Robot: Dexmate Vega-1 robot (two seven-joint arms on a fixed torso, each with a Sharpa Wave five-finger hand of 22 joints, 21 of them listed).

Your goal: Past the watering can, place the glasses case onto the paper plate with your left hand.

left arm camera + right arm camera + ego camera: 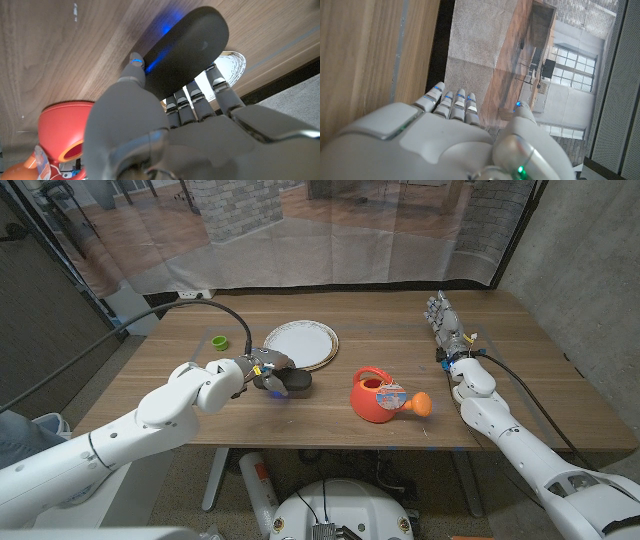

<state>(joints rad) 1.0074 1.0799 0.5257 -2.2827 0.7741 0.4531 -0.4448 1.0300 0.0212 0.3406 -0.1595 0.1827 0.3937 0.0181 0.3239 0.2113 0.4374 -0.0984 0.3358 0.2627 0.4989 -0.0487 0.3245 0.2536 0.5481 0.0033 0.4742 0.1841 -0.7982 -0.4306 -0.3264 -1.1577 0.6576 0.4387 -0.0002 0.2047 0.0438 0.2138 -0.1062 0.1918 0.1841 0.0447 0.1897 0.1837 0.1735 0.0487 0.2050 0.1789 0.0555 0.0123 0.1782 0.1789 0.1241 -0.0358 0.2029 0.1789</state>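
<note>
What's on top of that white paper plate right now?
The paper plate looks bare; the head view shows nothing lying on it. The left hand holds the dark glasses case at the plate's near edge, and they cover a small part of the rim there.

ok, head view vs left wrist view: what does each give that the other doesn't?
Head view alone: the right hand waiting at the table's far right, a small green cap, and the whole paper plate.
Left wrist view alone: a close look at the left hand's fingers and thumb wrapped on the dark glasses case.
Both: the left hand gripping the case, the red watering can, part of the plate.
</note>
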